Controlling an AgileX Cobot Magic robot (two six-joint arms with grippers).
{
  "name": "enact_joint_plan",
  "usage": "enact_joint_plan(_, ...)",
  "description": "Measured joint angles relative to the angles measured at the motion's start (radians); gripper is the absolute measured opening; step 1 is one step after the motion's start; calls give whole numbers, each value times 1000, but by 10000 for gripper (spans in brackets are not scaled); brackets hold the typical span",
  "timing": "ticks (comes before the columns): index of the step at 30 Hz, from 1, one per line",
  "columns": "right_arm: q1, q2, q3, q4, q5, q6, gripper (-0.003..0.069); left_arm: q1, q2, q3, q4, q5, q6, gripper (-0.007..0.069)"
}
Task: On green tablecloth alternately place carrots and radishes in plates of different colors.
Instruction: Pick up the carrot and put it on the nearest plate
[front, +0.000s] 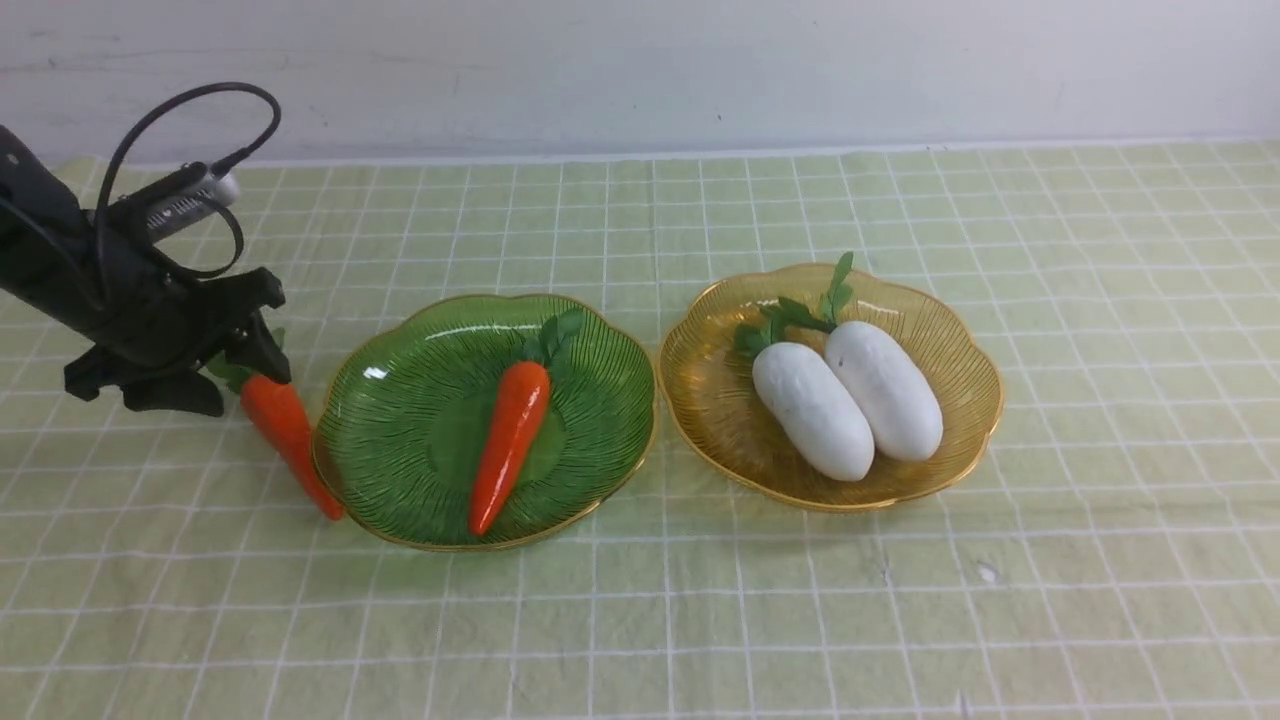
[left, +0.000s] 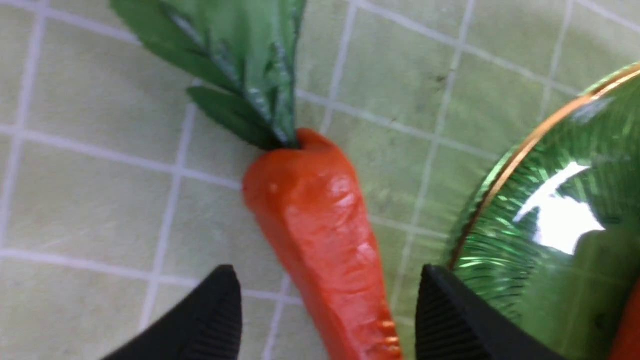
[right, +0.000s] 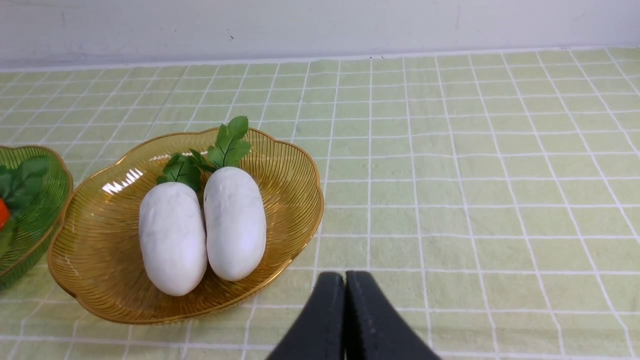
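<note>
The step in hand is the last carrot (front: 285, 425). It lies on the green tablecloth (front: 1100, 300) just beside the green plate (front: 420, 400), its tip at the plate's rim. The left fingers (left: 210, 315) stand wide on either side of its body and do not touch it. The other carrot (front: 510, 440) lies in the green plate, and both radishes (front: 812, 410) lie side by side in the yellow plate (front: 720, 400). The right fingers (right: 330, 320) are pressed together, empty, above the cloth near the yellow plate. Next, I judge, the left fingers must close on the carrot, lift it clear of the rim and set it beside its twin.
</note>
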Motion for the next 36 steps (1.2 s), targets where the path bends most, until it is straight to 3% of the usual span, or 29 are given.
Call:
enact_joint_plan(6, 0, 0, 0, 0, 0, 0, -14, -26, 22, -1, 54, -51, -110, 425)
enact_joint_plan(18, 0, 0, 0, 0, 1, 0, -14, -56, 109, -4, 32, -103, -106, 422)
enact_joint_plan(24, 0, 0, 0, 0, 1, 0, -14, -56, 110, -15, 63, -100, -50, 325)
enact_joint_plan(30, 0, 0, 0, 0, 1, 0, -14, -41, 102, -176, 188, 59, -37, 306)
enact_joint_plan(36, 0, 0, 0, 0, 1, 0, -14, -80, 67, -369, 205, 292, -21, 306)
